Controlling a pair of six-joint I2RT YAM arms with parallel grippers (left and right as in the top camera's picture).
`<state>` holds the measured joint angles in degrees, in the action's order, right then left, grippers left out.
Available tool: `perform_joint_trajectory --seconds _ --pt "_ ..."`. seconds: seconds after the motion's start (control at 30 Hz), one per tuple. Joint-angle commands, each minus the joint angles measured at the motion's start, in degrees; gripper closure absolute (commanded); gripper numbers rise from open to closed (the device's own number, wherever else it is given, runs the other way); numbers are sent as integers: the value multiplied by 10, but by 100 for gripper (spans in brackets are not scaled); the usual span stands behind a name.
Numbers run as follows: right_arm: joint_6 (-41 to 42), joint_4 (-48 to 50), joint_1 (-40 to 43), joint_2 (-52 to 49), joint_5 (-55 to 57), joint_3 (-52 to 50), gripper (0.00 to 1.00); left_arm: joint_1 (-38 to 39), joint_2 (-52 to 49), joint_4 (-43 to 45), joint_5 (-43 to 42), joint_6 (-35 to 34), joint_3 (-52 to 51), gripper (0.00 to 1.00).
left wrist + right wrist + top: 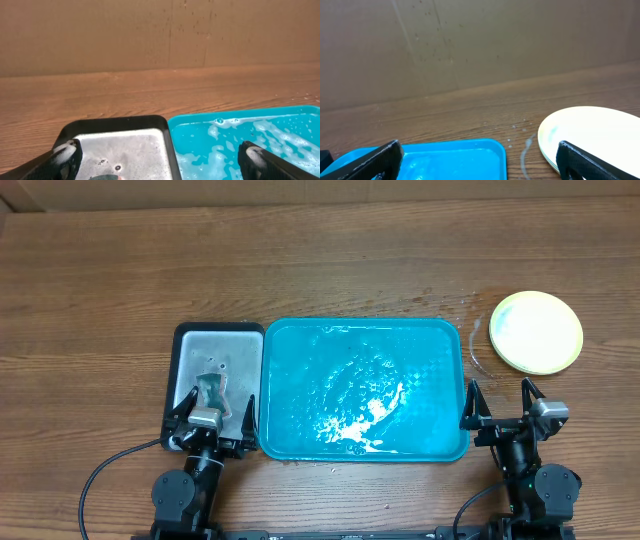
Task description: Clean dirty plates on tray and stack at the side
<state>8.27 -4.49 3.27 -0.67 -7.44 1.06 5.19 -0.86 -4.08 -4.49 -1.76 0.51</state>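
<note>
The teal tray (300, 355) lies mid-table, its base wet with patches of white foam, and no plate rests on it. The plates (537, 331) sit stacked on the wood beyond the tray's far right corner, a yellow-green one with a pale centre on top. My left gripper (211, 411) is open above the near edge of a grey metal tray, holding nothing. My right gripper (500, 400) is open just right of the teal tray's near right corner, also holding nothing. In the right wrist view the plates (590, 127) lie ahead of the right finger (590, 161) and the tray (455, 152) ahead on the left.
A black-rimmed grey metal tray (215, 345) touches the teal tray's left side; a dark green sponge-like piece (212, 389) lies on it under my left gripper. Water drops and a wet streak (472, 345) mark the wood between tray and plates. A cardboard wall (160, 35) stands behind.
</note>
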Motion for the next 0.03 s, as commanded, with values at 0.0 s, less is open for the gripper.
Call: perform_joint_trajectory --seconds 0.0 --pt "-3 3 -3 5 4 -6 1 -3 6 -1 0 5 -3 0"
